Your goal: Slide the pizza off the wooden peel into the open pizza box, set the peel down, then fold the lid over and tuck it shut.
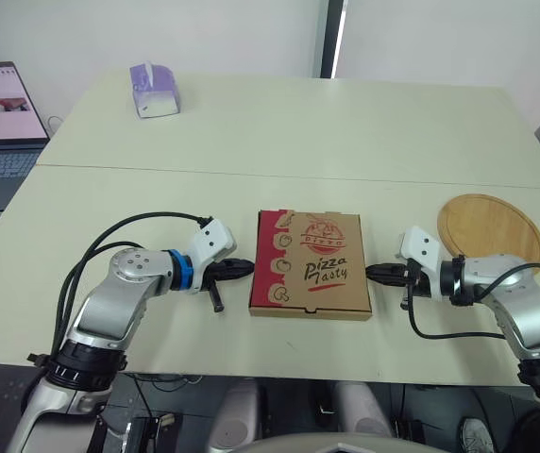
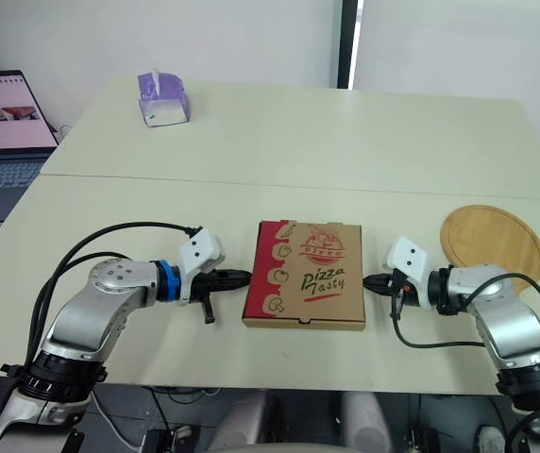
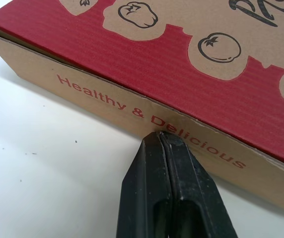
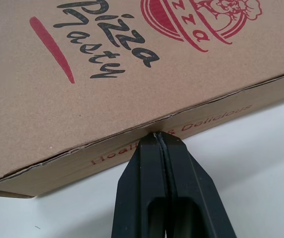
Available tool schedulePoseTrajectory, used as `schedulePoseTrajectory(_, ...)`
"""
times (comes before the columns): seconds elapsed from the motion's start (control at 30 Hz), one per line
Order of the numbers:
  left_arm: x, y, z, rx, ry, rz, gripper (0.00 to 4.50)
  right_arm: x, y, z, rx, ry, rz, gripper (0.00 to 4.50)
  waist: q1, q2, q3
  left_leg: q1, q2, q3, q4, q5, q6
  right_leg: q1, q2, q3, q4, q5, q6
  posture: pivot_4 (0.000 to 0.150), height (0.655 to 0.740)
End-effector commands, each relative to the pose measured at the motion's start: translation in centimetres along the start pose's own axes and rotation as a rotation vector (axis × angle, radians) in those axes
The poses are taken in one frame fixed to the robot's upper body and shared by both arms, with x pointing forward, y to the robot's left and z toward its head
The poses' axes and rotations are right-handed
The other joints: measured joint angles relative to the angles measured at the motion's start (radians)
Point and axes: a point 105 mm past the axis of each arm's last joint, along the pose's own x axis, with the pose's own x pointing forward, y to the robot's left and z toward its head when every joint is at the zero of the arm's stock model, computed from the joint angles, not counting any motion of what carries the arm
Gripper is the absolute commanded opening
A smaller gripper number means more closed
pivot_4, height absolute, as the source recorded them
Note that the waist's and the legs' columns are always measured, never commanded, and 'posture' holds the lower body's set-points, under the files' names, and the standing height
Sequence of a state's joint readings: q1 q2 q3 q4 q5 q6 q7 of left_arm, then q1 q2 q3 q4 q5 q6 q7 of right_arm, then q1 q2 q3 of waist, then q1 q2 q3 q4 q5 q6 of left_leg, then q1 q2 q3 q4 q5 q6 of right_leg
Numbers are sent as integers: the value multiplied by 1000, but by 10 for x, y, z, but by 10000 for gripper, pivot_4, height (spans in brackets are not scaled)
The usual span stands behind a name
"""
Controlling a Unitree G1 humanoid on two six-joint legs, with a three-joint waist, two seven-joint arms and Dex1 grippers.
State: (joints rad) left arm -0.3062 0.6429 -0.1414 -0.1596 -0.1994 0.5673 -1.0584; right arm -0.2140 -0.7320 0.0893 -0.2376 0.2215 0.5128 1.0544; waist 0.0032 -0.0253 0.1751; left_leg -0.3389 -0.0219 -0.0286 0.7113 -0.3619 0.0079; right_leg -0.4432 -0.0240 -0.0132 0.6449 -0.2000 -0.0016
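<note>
The pizza box (image 1: 312,263) lies closed on the table near the front edge, its printed brown and red lid folded down. My left gripper (image 1: 248,268) is shut, its tip at the box's left side wall (image 3: 132,111). My right gripper (image 1: 372,273) is shut too, its tip against the box's right side wall (image 4: 191,124). Neither holds anything. The round wooden peel (image 1: 491,230) lies flat on the table to the right of the box, behind my right arm. The pizza is hidden inside the box.
A purple tissue box (image 1: 154,90) stands at the far left of the table (image 1: 345,132). A laptop (image 1: 1,118) sits on a separate surface beyond the table's left edge. A seam runs across the table behind the pizza box.
</note>
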Motion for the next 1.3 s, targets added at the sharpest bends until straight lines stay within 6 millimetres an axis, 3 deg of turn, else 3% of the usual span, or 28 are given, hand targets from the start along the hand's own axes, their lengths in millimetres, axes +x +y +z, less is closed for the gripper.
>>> schedulePoseTrajectory(0.03, 13, -23, 10, 32, -41, -126, 0, 6, 13, 14, -41, -62, 68, 425, 0, 0, 0, 0, 0, 0, 0, 0, 0, 0, 0, 0, 0, 0, 0, 1500, 7400)
schedulePoseTrajectory(0.23, 0, -8, 4, 47, -14, -66, 0, -1, 5, 8, -44, -44, 42, 425, 0, 0, 0, 0, 0, 0, 0, 0, 0, 0, 0, 0, 0, 0, 0, 1500, 7400)
schedulePoseTrajectory(0.4, -23, 10, 7, 70, -28, -5, 0, -16, -10, 2, -80, -19, -16, 425, -2, 0, 0, 0, 0, 0, 0, 0, 0, 0, 0, 0, 0, 0, 0, 1500, 7400)
schedulePoseTrajectory(0.57, -52, 34, 6, 94, -37, 94, 0, -46, -31, 0, -99, -25, -91, 425, -2, 0, 0, 0, 0, 1, 0, 0, 0, 0, 0, 0, 0, 0, 0, 1500, 7400)
schedulePoseTrajectory(0.67, -68, 44, 13, 85, -95, 150, 0, -68, -47, 4, -83, -51, -164, 5856, -2, 0, 0, 0, 0, 1, 0, 0, 0, 0, 0, 0, 0, 0, 0, 1500, 7400)
schedulePoseTrajectory(0.73, -92, 57, 18, 48, -159, 228, 5365, -102, -66, 11, -65, -78, -266, 12898, -2, 0, 1, 0, 0, 1, 0, 0, 0, 0, 0, 0, 0, 0, 0, 1500, 7400)
schedulePoseTrajectory(0.87, -127, 72, 11, -16, -202, 353, 18298, -142, -76, 11, -38, -80, -346, 26984, -2, 1, 1, 0, 1, 1, -1, 0, 0, 0, 0, 0, 0, 0, 0, 1500, 7400)
schedulePoseTrajectory(1.03, -151, 76, -1, -57, -208, 435, 34515, -154, -69, 14, -10, -95, -324, 44287, -4, 1, 1, 1, 1, 2, -1, 0, 0, 1, 0, 0, 0, 0, 0, 1500, 7400)
schedulePoseTrajectory(1.13, -157, 70, -5, -68, -194, 433, 44004, -138, -50, 22, -7, -126, -243, 45000, -4, 1, 1, 2, 1, 2, -1, 0, 1, 0, 0, 1, 0, 0, 0, 1500, 7400)
schedulePoseTrajectory(1.3, -152, 27, -8, -100, -127, 287, 44576, -117, -2, 19, 14, -82, -69, 45000, -3, 2, 2, 1, 2, 2, -2, 0, 0, 0, 0, 0, -1, 0, 0, 1500, 7400)
